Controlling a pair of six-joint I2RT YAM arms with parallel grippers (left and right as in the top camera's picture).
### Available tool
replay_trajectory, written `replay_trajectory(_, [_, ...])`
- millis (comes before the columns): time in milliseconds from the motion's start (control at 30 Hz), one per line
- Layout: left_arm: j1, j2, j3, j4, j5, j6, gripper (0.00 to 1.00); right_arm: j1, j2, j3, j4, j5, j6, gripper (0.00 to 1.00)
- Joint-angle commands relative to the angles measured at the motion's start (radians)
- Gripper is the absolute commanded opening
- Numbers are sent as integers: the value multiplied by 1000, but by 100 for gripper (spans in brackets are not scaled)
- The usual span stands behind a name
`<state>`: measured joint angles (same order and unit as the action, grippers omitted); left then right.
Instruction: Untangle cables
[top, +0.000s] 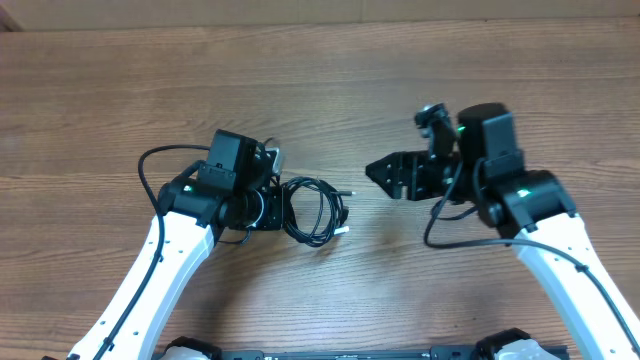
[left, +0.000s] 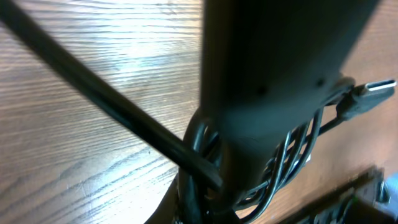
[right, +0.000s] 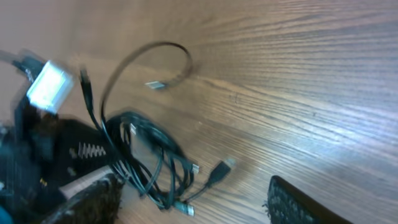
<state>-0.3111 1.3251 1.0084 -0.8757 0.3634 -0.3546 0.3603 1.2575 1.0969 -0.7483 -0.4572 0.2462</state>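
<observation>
Wood bench (top: 320, 60): brown grain right across the overhead shot, with both arms coming up from the bottom edge.
Cables (top: 312, 210): thin, black, bunched in a loose coil just left of centre, held up above the bench and hard against the left claw.
Left claw (top: 278, 208): closed tight, and it looks to be pinching the coil's left edge. In its own wrist view the strands loop out from under the dark finger that fills the middle of the frame.
Right claw (top: 383, 180): spread wide with nothing in it. It sits right of centre and points left at the coil, with bare wood between the two.
Fingers (right: 292, 199): in the right wrist view one textured tip pokes in at lower right and the other at lower left, well apart, with the coil hanging from the left claw beyond them.
Plug (right: 221, 167): dark, with a silvery tip, sticking out of the coil toward the lower centre of the right wrist view. Another silvery end sits at the very bottom of the bundle.
Loose end (right: 155, 84): one cord arcs up to the upper left of that view, and its small connector hangs over bare wood, clear of the bundle.
Arm wire (left: 93, 93): much thicker and black, slicing diagonally from upper left to centre in the left wrist view.
Focus: the left side of the right wrist view is blurred.
</observation>
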Motion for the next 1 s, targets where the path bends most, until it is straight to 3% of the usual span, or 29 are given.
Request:
replay_trajectory(0, [-3, -11, 8, 6, -77, -186, 4, 113, -15, 17, 12, 212, -16, 72])
replay_trajectory(133, [-3, -11, 8, 5, -74, -192, 4, 226, 17, 17, 47, 376, -19, 76])
replay_trajectory(433, [-7, -12, 9, -1, 3, -192, 4, 355, 185, 17, 189, 416, -72, 84])
replay_trajectory(667, [-13, -18, 9, -41, 3, -183, 4, 332, 223, 17, 206, 784, 94, 91])
replay_trajectory(867, [-3, -103, 12, -6, -3, -174, 4, 225, 239, 17, 51, 722, 185, 92])
replay_trajectory(967, [-2, -167, 12, 31, -48, -168, 4, 200, 232, 17, 18, 587, 157, 99])
